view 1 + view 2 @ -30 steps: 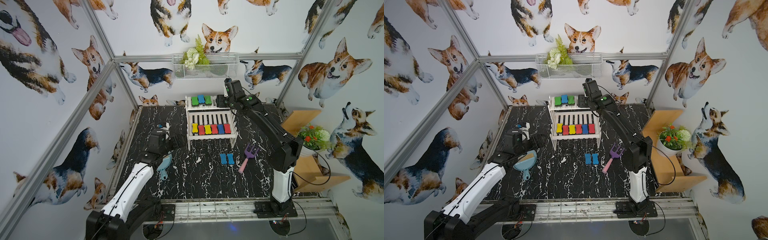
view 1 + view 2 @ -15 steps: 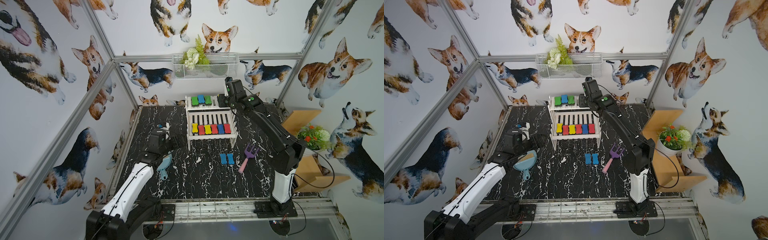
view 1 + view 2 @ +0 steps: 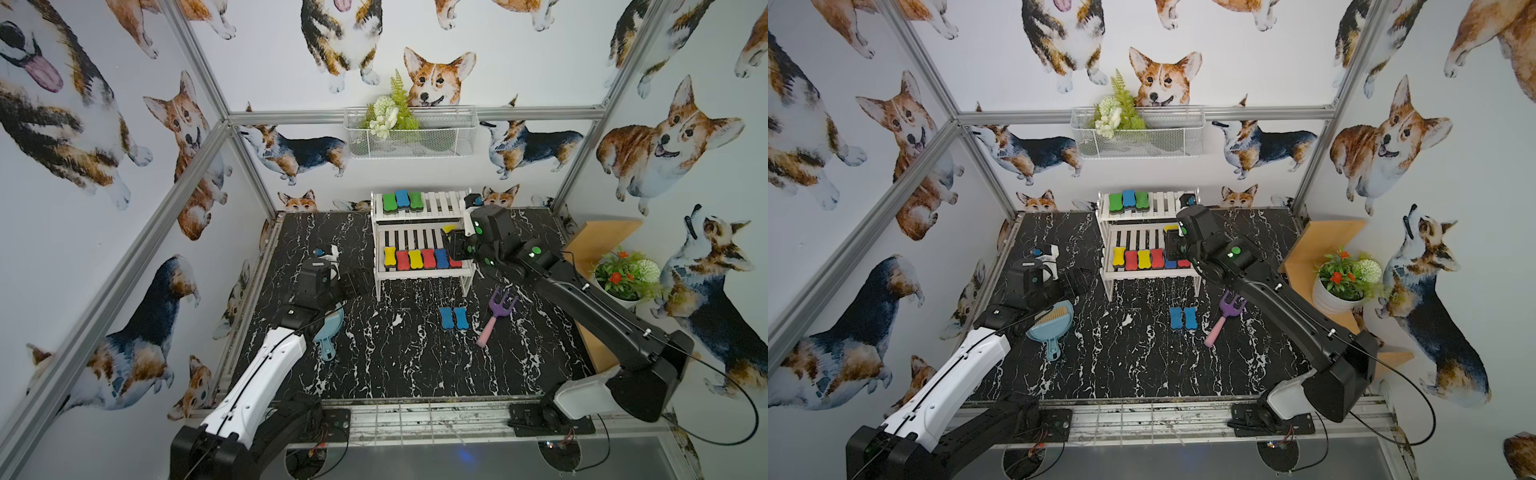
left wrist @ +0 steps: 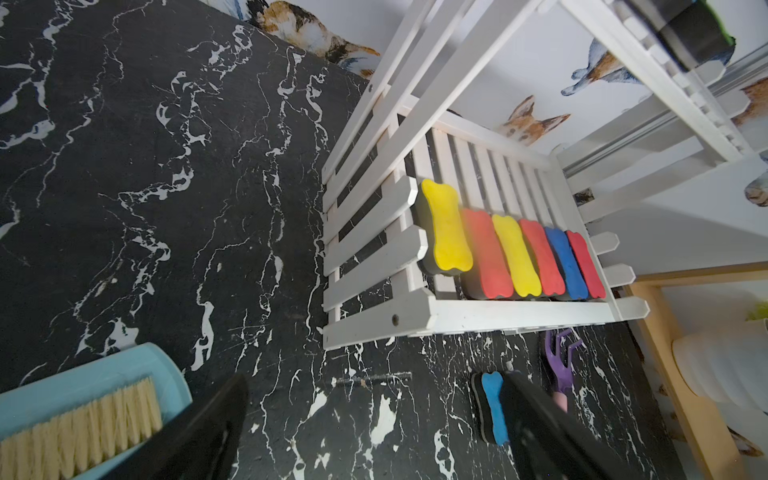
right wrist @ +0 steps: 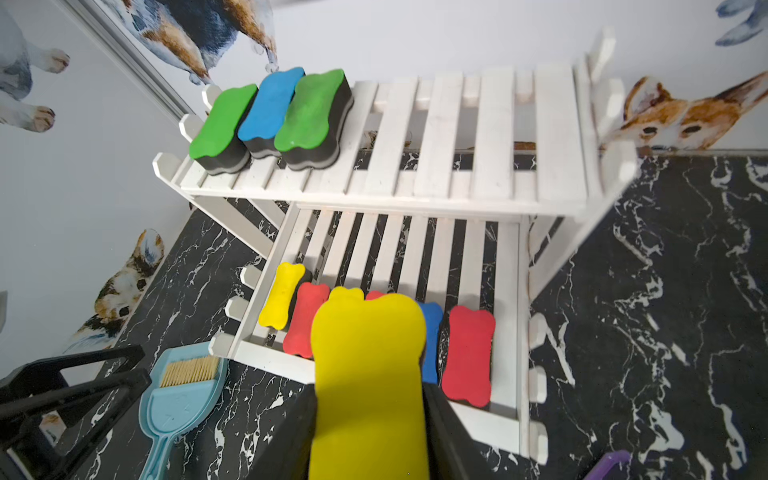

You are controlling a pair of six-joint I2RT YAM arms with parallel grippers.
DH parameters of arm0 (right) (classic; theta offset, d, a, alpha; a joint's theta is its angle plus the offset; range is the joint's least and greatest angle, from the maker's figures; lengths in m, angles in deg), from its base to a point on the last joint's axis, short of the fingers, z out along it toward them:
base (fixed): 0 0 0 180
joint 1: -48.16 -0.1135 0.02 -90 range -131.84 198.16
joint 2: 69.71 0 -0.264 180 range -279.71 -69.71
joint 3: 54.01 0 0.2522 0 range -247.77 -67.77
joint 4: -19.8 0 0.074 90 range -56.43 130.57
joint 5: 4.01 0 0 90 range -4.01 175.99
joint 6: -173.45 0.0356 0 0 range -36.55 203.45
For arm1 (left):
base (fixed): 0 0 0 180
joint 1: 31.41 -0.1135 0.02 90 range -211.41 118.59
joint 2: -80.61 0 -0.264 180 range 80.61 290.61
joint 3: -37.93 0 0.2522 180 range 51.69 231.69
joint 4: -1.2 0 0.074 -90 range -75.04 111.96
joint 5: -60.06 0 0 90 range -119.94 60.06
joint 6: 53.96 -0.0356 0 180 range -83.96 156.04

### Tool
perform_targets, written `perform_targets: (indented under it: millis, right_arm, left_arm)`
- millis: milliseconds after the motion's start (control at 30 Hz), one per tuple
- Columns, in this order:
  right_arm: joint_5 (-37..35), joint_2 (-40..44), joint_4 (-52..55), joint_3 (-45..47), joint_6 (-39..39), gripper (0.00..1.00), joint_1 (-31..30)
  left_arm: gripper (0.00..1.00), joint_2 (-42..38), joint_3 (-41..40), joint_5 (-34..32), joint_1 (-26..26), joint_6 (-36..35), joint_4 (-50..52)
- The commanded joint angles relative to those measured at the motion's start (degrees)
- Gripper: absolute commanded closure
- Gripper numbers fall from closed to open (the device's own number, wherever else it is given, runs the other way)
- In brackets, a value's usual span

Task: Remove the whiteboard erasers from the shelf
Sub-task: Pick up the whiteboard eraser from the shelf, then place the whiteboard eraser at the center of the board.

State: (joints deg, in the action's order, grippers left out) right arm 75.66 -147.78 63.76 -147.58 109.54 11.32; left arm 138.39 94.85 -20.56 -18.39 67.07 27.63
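The white slatted shelf (image 3: 419, 272) stands at the back of the black table. Green, blue and green whiteboard erasers (image 3: 401, 200) sit on its top tier. A row of yellow, red and blue ones (image 3: 415, 258) lies on the lower tier. Two blue erasers (image 3: 454, 318) lie on the table in front. My right gripper (image 5: 368, 399) is shut on a yellow eraser (image 5: 368, 374), held above the right part of the lower tier (image 5: 505, 291). My left gripper (image 4: 376, 378) hangs open over the table left of the shelf (image 4: 478, 316), holding nothing.
A purple-pink toy rake (image 3: 496, 313) lies right of the two blue erasers. A light blue dustpan with a brush (image 3: 330, 332) sits under the left arm. A tan wooden stand (image 3: 602, 237) with a potted plant (image 3: 623, 274) is at the right; a wire basket (image 3: 411, 133) hangs on the back wall.
My right gripper has closed on the yellow eraser and come forward from the top tier's right end to above the lower tier. The left arm has not moved.
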Motion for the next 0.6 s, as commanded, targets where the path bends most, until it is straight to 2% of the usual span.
perform_targets:
  millis: [0,300,567]
  right_arm:
    - [0.2,4.4,-4.7,6.9,4.5,0.58,-2.2]
    - [-1.8,12.2,-5.6,23.5,9.9,0.59,-9.5]
    - [-1.2,10.1,-13.9,34.8,15.3,0.59,-14.2]
  left_arm:
    - [0.00,-0.3,0.0,0.3,0.0,-0.3,-0.8]
    - [0.00,-0.6,-0.2,0.0,0.0,-0.2,-0.8]
    - [0.01,-0.5,-0.2,-0.2,0.0,-0.1,-0.9]
